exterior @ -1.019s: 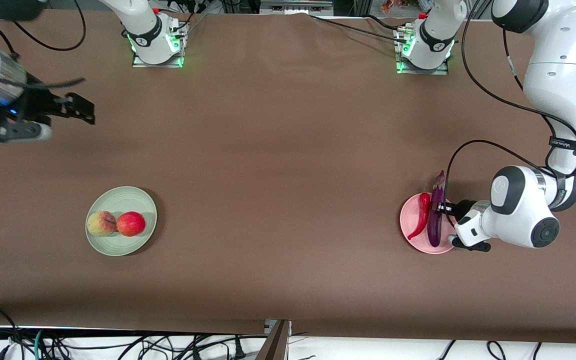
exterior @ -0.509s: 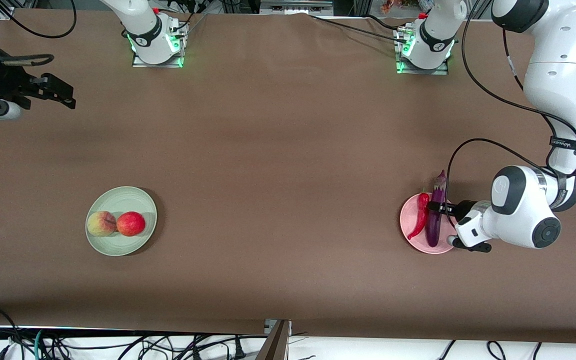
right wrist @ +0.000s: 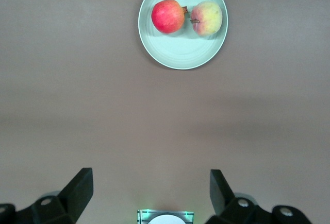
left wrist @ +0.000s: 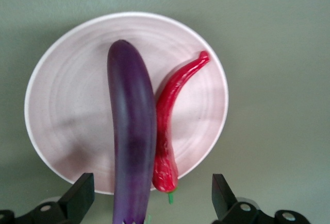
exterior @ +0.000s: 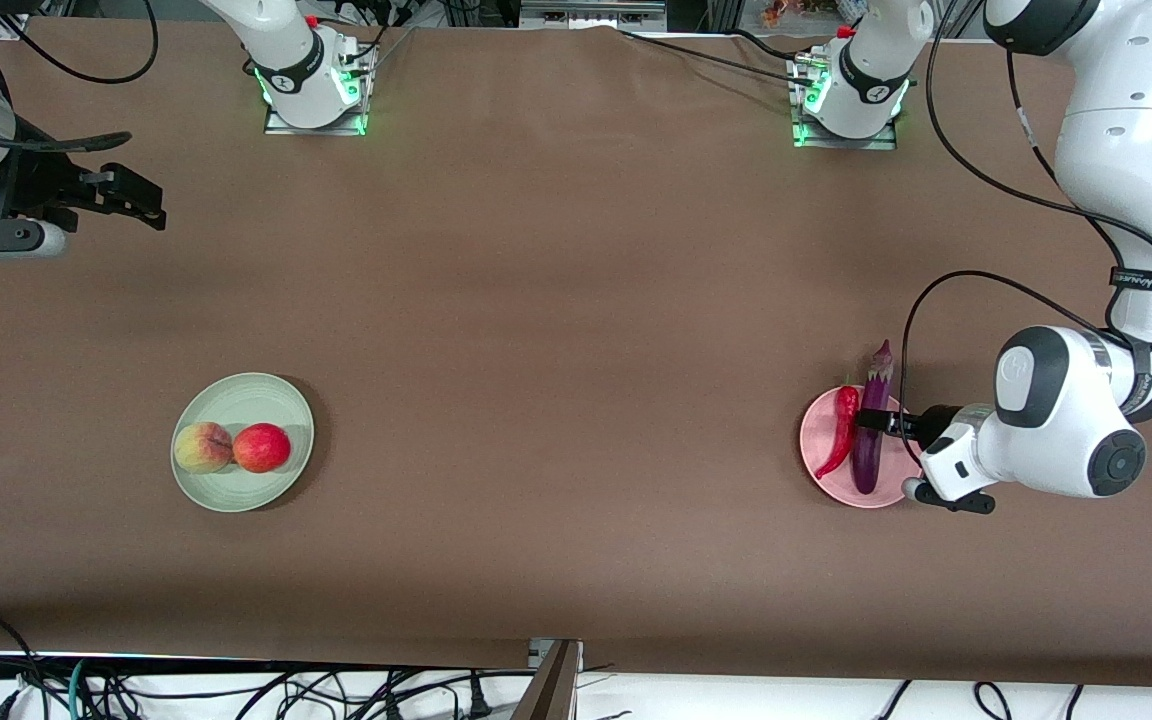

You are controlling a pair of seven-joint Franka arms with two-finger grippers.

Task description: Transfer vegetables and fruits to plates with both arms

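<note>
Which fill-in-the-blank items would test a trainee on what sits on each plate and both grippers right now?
1. The eggplant and chili pepper lie on the ____ plate.
2. The peach and red fruit share the ____ plate.
3. The left gripper and right gripper are both ____.

Missing words: pink; green; open

No text, number or sign can be read with confidence in these pictures. The 1 possible exception is a black strap (exterior: 1147,283) around the left arm's forearm, at about 3 o'clock in the front view, which carries small white lettering too fine to make out. The plates, fruits and vegetables bear no labels.
</note>
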